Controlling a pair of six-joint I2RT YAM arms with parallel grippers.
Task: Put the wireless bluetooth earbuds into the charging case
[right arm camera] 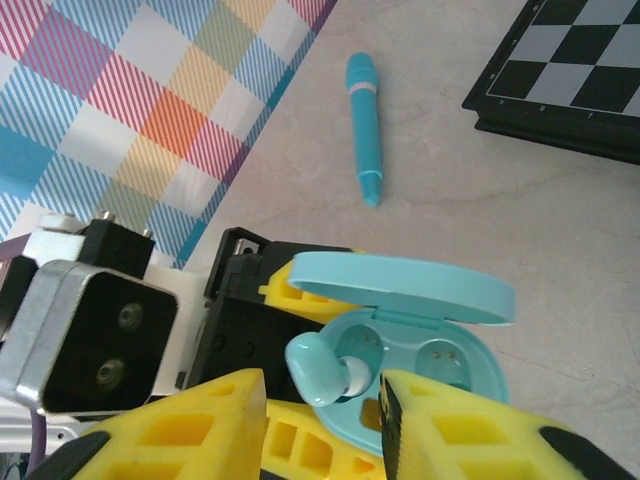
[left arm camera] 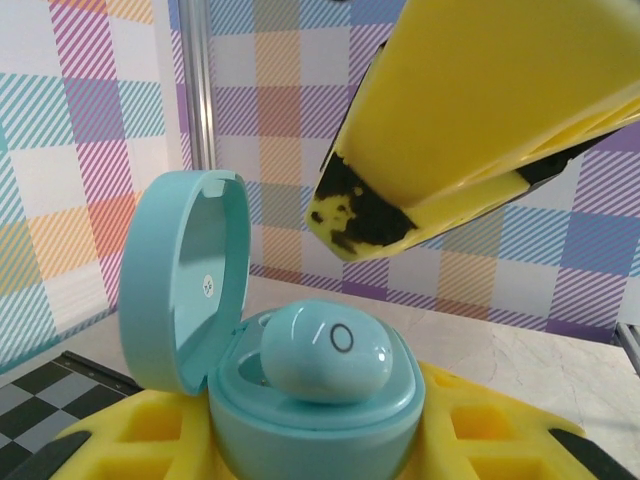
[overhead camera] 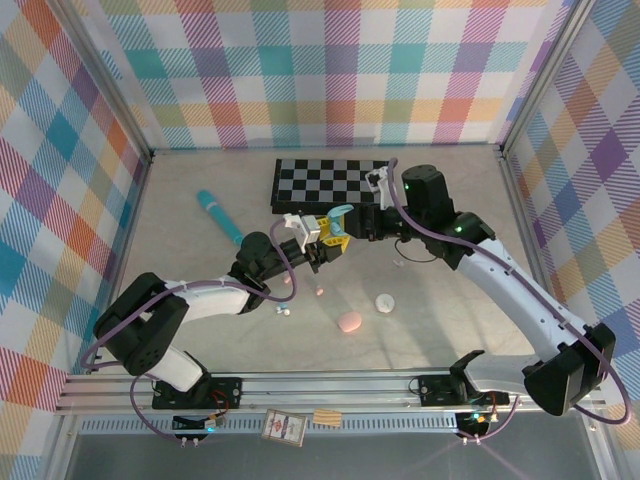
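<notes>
A teal charging case [left arm camera: 300, 425] is clamped between the yellow fingers [left arm camera: 500, 430] of my left gripper [left arm camera: 310, 455], with its lid [left arm camera: 180, 280] standing open. A pale blue earbud [left arm camera: 330, 350] lies tilted in one socket, its white tip down. From above, in the right wrist view, the earbud [right arm camera: 320, 365] sits between the fingers [right arm camera: 190, 430] of my right gripper [right arm camera: 325, 420], which stand slightly apart from it; the case's other socket [right arm camera: 440, 355] is bare. Both grippers meet over the table's middle: left gripper [overhead camera: 322, 243], right gripper [overhead camera: 352, 226].
A chessboard [overhead camera: 325, 182] lies at the back and a teal pen-like stick [overhead camera: 220, 218] to its left. A pink case [overhead camera: 349, 322] and a white case [overhead camera: 385, 301] rest nearer the front. Tiny loose buds [overhead camera: 283, 311] lie below the left gripper.
</notes>
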